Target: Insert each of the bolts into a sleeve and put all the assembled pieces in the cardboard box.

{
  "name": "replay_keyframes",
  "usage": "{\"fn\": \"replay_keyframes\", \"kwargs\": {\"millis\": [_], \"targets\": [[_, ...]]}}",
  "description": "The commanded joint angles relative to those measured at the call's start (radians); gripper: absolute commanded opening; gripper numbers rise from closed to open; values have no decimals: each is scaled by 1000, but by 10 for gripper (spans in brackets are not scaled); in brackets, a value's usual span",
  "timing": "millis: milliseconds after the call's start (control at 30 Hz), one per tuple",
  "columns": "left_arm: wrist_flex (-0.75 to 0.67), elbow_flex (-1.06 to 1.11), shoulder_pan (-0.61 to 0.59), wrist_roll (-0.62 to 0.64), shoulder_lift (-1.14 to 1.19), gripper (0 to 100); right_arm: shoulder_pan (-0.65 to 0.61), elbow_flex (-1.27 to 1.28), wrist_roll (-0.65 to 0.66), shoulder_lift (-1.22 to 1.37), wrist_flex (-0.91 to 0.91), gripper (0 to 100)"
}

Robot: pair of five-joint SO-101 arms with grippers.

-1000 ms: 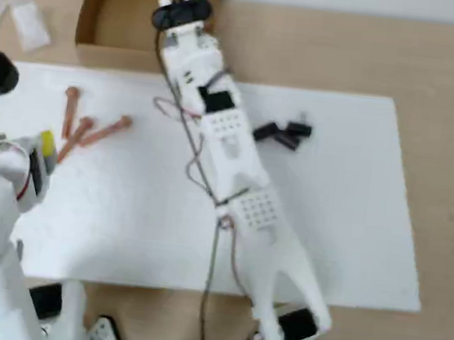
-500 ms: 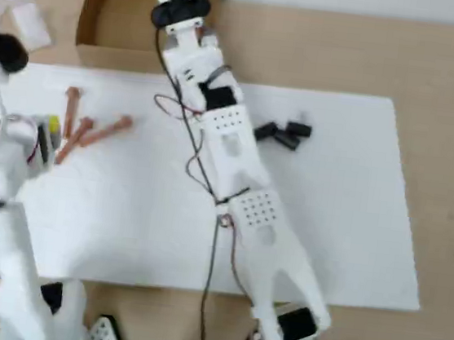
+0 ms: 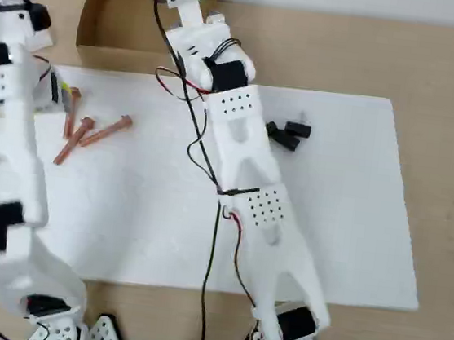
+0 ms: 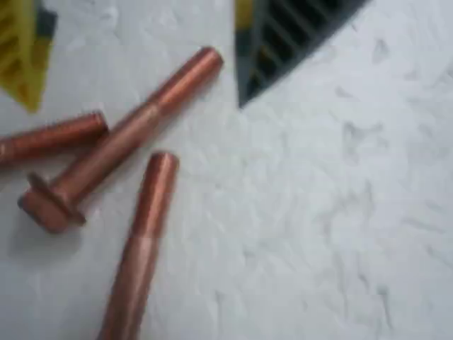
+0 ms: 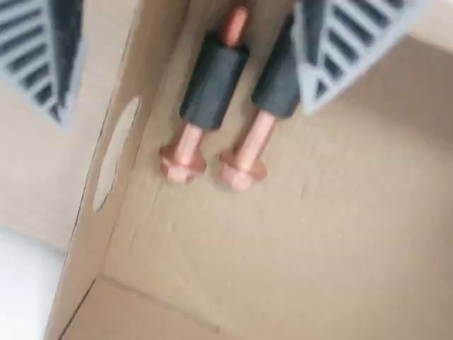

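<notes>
Three copper bolts lie loose on the white mat: one (image 3: 70,113) by my left gripper (image 3: 60,93), two others (image 3: 74,139) (image 3: 105,131) beside it. The left wrist view has them close up, the longest bolt (image 4: 120,142) running between the yellow fingers (image 4: 18,49), which stand open just above with nothing held. Three black sleeves (image 3: 287,132) lie mid-mat. My right arm stretches over the cardboard box (image 3: 94,7). Its gripper (image 5: 198,35) is open inside the box, above two assembled pieces (image 5: 212,78) (image 5: 276,88) lying side by side on the floor.
The white mat (image 3: 345,216) covers part of the wooden table, with bare room on its right half. The right arm's body and loose cables (image 3: 212,160) cross the mat's middle. A hand-hole (image 5: 113,152) opens in the box wall.
The left arm has swung up from the near left corner to the bolts. The right arm has pushed a little farther over the box.
</notes>
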Motion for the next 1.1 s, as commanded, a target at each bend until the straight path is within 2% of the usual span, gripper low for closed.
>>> {"fn": "replay_keyframes", "kwargs": {"millis": [0,133,367,967,1067], "targets": [[8,-189,-2,-2,105,194,15,-44,0,-99,9,247],[8,-278,-2,-5,211,193,15,-44,0,-99,9,247],[3,-308,0,-5,357,192,15,-44,0,-99,34,247],[-8,-497,32,-3,576,190,4,-44,-3,-99,58,246],[-21,-497,46,0,627,190,-5,-44,-44,-99,58,246]]}}
